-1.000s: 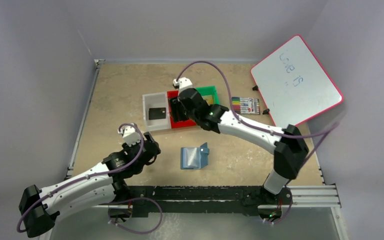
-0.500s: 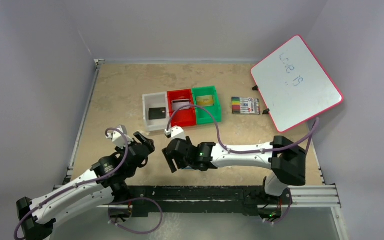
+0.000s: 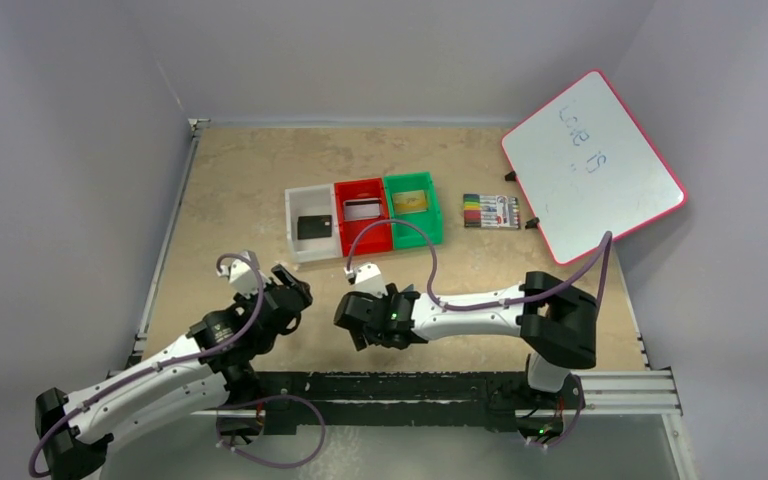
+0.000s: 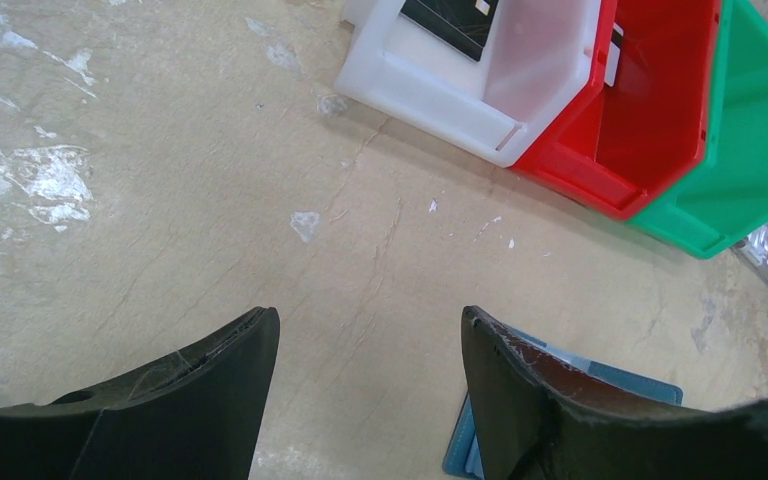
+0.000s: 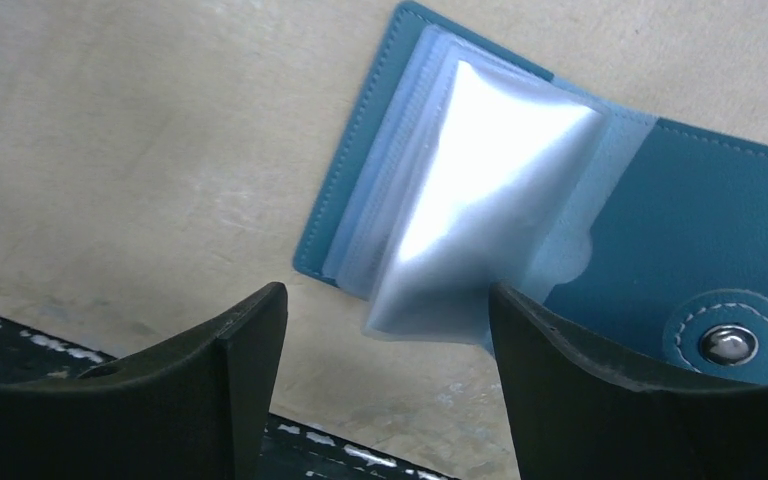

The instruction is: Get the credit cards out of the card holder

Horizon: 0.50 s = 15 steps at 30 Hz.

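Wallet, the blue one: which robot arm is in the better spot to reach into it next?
Right, probably. The right gripper hangs open directly over the open wallet, its clear pockets right below. The left gripper, also open, points at bare table beside it.

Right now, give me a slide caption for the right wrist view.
Open right fingers poised over the unfolded teal card holder, clear pockets fanned up, on the tan table.
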{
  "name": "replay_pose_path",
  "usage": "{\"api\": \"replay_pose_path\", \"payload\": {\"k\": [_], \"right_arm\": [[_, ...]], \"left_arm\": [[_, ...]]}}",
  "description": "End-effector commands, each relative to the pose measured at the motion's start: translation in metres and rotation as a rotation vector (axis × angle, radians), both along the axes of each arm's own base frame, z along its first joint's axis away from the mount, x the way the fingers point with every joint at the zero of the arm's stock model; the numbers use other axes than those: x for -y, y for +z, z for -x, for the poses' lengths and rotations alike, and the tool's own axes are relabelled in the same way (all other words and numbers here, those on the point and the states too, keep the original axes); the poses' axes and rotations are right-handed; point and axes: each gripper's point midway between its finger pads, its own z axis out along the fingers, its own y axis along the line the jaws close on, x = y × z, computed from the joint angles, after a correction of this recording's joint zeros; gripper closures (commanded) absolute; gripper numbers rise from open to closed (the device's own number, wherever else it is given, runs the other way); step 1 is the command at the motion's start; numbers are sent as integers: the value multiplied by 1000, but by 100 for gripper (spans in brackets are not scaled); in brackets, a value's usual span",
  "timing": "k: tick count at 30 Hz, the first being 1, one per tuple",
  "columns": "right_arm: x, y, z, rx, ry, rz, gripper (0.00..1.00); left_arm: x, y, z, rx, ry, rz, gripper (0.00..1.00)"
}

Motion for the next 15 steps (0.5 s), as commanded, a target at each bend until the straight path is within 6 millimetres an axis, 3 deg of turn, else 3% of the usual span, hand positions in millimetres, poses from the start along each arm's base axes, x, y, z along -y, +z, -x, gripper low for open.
{"api": "replay_pose_path", "payload": {"k": [1, 9, 15], "right_arm": [[15, -4, -1, 14, -73, 25, 27], [15, 0, 1, 10, -94, -26, 45], [21, 4, -2, 26, -130, -40, 52]], "left_arm": [[9, 4, -5, 15, -16, 19, 34], [10, 1, -5, 9, -23, 19, 34], [12, -1, -5, 5, -25, 18, 34]]}}
